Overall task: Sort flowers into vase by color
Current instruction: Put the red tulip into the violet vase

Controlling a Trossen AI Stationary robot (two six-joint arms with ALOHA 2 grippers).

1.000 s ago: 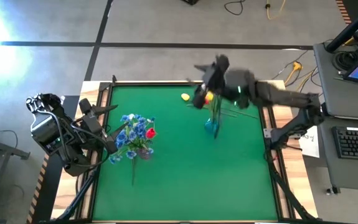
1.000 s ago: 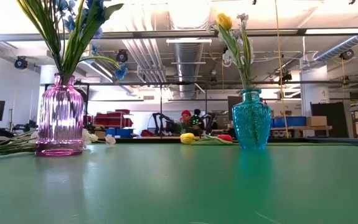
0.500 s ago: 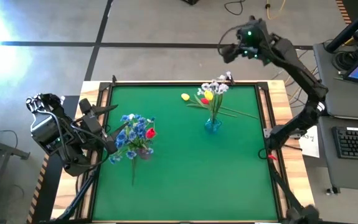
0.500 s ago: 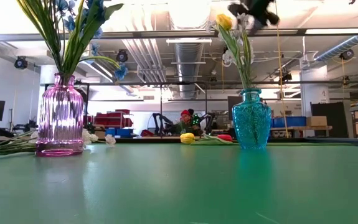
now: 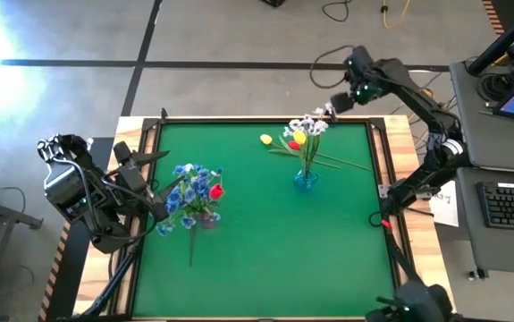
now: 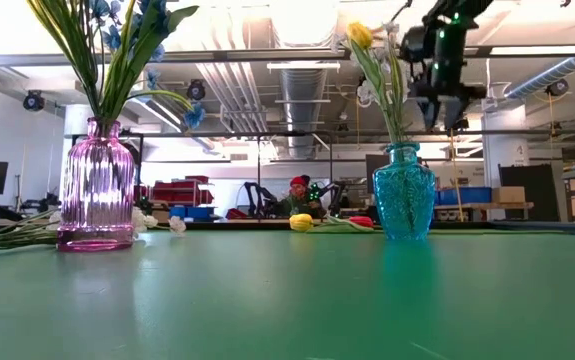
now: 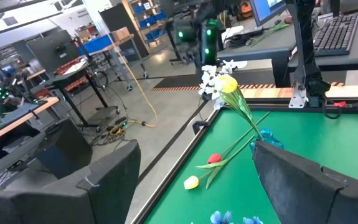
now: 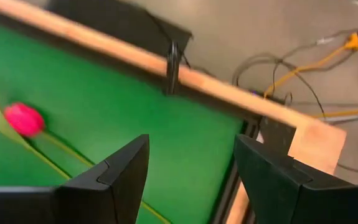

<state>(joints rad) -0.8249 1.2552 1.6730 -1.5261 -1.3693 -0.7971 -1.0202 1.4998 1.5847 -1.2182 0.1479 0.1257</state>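
Note:
A pink vase [image 5: 205, 217] at the table's left holds blue flowers [image 5: 188, 190] and a red one [image 5: 216, 190]. A teal vase [image 5: 305, 180] right of centre holds a yellow bud [image 5: 299, 138] and white clusters [image 5: 310, 123]. A loose yellow bud [image 5: 265, 139] and a red bud [image 7: 214, 158] lie on their stems by the far edge. My right gripper [image 5: 332, 105] hangs open over the far edge, pointing down, and the red bud [image 8: 23, 118] shows below it. My left gripper [image 7: 197, 186] waits open beside the pink vase.
Long green stems [image 5: 341, 162] lie on the cloth right of the teal vase. One stem [image 5: 191, 248] lies on the near side of the pink vase, and white flowers [image 6: 157, 222] lie next to it. A wooden rim [image 8: 228, 87] frames the table. A desk with a keyboard [image 5: 511, 204] stands at the right.
My right gripper has left the spot over the teal vase's flowers and swung out past the table's far edge. It then came back down toward the far right corner and tipped from near level to pointing down. The flowers in the teal vase stand uncovered.

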